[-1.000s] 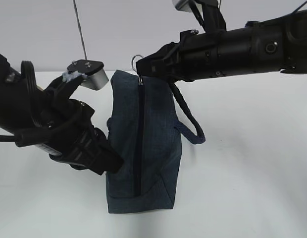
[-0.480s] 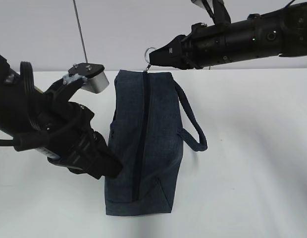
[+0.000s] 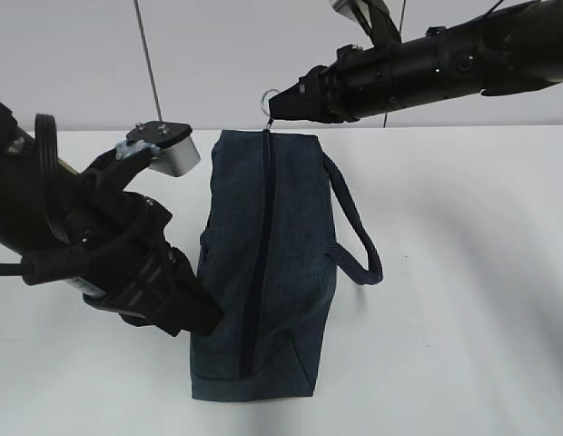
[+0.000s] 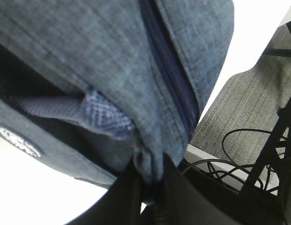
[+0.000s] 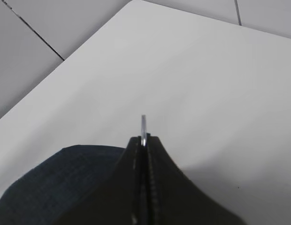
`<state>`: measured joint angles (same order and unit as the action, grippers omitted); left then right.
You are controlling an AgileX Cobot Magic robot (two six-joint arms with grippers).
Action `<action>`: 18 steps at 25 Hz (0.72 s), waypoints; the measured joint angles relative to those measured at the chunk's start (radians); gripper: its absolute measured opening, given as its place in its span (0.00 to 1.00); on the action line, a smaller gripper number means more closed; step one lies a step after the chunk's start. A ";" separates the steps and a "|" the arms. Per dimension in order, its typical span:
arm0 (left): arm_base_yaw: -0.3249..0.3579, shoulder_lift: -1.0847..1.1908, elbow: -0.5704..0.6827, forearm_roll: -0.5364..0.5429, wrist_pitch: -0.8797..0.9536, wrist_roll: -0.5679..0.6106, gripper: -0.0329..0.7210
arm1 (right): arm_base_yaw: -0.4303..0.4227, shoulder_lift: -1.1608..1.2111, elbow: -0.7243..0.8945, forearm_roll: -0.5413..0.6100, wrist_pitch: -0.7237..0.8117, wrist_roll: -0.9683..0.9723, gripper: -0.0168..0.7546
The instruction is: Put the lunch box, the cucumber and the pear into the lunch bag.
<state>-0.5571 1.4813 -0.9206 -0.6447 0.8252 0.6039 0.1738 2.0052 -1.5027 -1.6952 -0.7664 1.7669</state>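
Both grippers clamped on the lunch bag, zipper closed along its length

The navy lunch bag (image 3: 263, 272) fills the middle of the frame on the white table (image 3: 463, 272), strap handle (image 3: 354, 227) looping off its right side. At lower left, the left gripper (image 3: 202, 313) is clenched on the bag's near corner fabric. At upper centre, the right gripper (image 3: 274, 107) pinches the silver ring pull (image 3: 269, 95) at the bag's far end.

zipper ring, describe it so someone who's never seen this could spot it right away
Start at the big dark blue bag in the middle of the white table. Follow its long zipper to the far end, where the right gripper pinches a small silver ring, the only shiny metal loop there.
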 joint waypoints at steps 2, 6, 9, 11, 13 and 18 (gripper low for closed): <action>0.001 0.000 0.000 -0.001 0.004 0.000 0.05 | -0.014 0.018 -0.010 -0.007 -0.002 0.011 0.02; 0.001 0.000 -0.001 -0.001 0.006 0.000 0.05 | -0.036 0.039 -0.014 -0.027 -0.002 0.033 0.02; 0.001 0.000 -0.001 -0.001 0.010 0.000 0.05 | -0.040 0.054 -0.016 -0.028 -0.002 0.037 0.02; 0.001 0.000 -0.001 -0.001 0.012 0.000 0.05 | -0.040 0.069 -0.018 -0.028 -0.002 0.037 0.02; 0.001 -0.001 -0.001 -0.001 0.016 0.000 0.05 | -0.040 0.084 -0.018 -0.031 0.005 0.037 0.02; 0.001 -0.034 -0.001 0.006 0.020 0.000 0.05 | -0.040 0.106 -0.018 -0.033 0.046 0.039 0.02</action>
<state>-0.5564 1.4474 -0.9215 -0.6391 0.8448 0.6039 0.1335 2.1109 -1.5208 -1.7279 -0.7203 1.8061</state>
